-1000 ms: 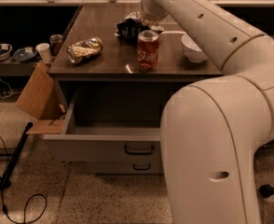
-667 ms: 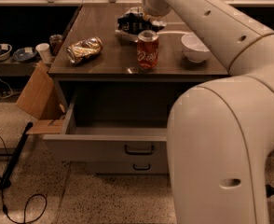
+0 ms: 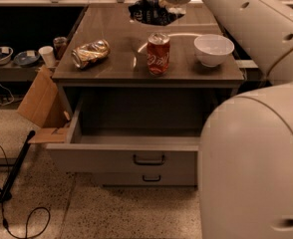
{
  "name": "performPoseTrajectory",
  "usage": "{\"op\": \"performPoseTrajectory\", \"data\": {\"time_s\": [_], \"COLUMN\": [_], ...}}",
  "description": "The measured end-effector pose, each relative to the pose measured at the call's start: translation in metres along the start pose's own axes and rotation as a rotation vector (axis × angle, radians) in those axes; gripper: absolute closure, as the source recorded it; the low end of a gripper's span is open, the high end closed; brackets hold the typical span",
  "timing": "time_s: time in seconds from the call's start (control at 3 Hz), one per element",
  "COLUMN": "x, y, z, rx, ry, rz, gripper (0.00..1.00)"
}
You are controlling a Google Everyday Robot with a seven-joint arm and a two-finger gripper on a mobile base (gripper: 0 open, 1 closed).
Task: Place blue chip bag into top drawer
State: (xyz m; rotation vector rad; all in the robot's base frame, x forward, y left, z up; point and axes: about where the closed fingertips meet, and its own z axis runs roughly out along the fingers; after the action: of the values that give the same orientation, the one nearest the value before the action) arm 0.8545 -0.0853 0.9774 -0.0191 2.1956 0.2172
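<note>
The blue chip bag [image 3: 150,12], dark and crumpled, hangs just above the far part of the tabletop. My gripper [image 3: 167,3] reaches it from the upper right and is shut on its right side; the white arm covers most of the fingers. The top drawer [image 3: 111,156] is pulled out toward the camera below the table's front edge. Its grey inside is bare and its dark handle faces forward. The bag is well behind and above the drawer opening.
A red soda can [image 3: 158,54] stands upright at the table's front middle. A crushed gold-brown can [image 3: 90,53] lies left of it and a white bowl [image 3: 214,49] sits right. The smaller lower drawer [image 3: 151,178] is closed. A cardboard box [image 3: 39,101] leans at the left. My white body [image 3: 256,163] fills the right.
The chip bag has risen off the tabletop with my gripper and moved slightly right and farther back. The cans, bowl and drawer have not moved.
</note>
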Motion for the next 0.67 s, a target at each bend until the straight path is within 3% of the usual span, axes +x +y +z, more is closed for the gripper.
{"op": "performPoseTrajectory", "data": {"time_s": [0.67], "x": [-0.014], "y": [-0.007], "z": [-0.054], "rx": [-0.033], "ry": [-0.073], "rz": [0.018], "gripper": [1.0]}}
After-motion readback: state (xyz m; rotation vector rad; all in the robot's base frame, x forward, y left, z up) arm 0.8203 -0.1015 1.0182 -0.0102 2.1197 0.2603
